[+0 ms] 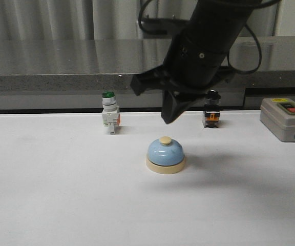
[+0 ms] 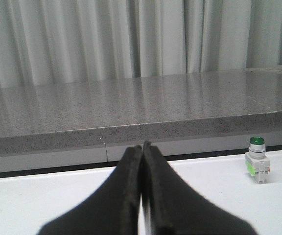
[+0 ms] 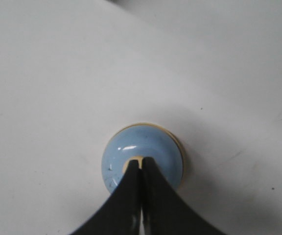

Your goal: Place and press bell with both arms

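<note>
**Right tool poised over the bell**

Front view: your right tool (image 1: pixel 169 117) hangs just above the bell (image 1: pixel 165 155), fingers together, not touching the cream button (image 1: pixel 165 140). The bell sits mid-counter (image 1: pixel 60 195), between the green-capped switch (image 1: pixel 110 119) and the grey button box (image 1: pixel 286 119), with a black switch (image 1: pixel 211 109) behind.

Left wrist view: your left tool (image 2: pixel 142 147) is closed on nothing, high over the counter, with the green-capped switch off to one side.

Right wrist view: closed fingertips (image 3: pixel 136 169) line up over the bell's button.
</note>
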Controlling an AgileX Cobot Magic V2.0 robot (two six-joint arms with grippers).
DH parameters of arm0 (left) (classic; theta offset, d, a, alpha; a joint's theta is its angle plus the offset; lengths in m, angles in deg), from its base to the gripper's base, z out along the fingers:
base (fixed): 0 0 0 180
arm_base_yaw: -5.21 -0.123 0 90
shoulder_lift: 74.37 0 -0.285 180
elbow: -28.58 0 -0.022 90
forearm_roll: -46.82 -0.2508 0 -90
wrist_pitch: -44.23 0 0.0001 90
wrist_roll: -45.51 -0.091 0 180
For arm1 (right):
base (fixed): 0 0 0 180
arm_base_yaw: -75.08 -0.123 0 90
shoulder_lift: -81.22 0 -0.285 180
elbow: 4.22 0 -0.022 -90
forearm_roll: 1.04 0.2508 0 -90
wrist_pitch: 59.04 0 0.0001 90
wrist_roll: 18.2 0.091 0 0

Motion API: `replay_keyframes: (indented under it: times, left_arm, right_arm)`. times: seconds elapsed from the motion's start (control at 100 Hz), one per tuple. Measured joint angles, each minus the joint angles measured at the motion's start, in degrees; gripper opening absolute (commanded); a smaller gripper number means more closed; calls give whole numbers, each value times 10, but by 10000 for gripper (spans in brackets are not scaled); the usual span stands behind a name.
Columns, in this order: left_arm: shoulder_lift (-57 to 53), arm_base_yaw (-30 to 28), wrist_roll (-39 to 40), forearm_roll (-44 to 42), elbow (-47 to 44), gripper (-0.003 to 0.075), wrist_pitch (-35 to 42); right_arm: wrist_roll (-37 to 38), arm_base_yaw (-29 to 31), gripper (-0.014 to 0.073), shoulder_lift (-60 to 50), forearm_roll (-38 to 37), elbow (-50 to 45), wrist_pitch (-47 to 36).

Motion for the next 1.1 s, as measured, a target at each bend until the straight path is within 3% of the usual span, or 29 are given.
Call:
replay_keyframes:
  times: [0.37,0.86,1.1]
  left_arm:
    - [0,0,0,0,0,-20,0]
    - [0,0,0,0,0,-20,0]
    - [0,0,0,0,0,-20,0]
  right_arm:
    - [0,67,-60,-125,-6,-26,-1]
    - [0,218,-60,-393,-11,-265,-86]
    - [-1,234,-60,-541,-11,-366,-109]
